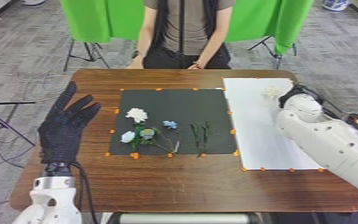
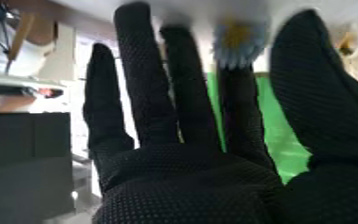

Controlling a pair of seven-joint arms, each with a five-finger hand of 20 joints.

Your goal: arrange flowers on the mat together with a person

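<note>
In the head view my left hand [image 1: 60, 135] is open over the table's left side, clear of the flowers. My right hand [image 1: 302, 94] is at the white mat's far right edge, beside a pale flower [image 1: 271, 92]. The dark mat [image 1: 171, 102] holds a white flower [image 1: 136, 115], a small blue flower [image 1: 170, 124], a pale blue flower [image 1: 127, 136], another white one [image 1: 147, 133] and green stems [image 1: 199, 137]. In the right wrist view my right hand [image 2: 189, 175] has its fingers straight; a grey-blue flower with a yellow centre [image 2: 239, 40] appears by the fingertips. Whether they touch is unclear.
The white mat [image 1: 269, 135] lies right of the dark one, with small orange pieces [image 1: 231, 131] along the mats' edges. Brown tabletop [image 1: 184, 185] extends in front of both mats. A green cloth [image 1: 95, 20] hangs behind the table.
</note>
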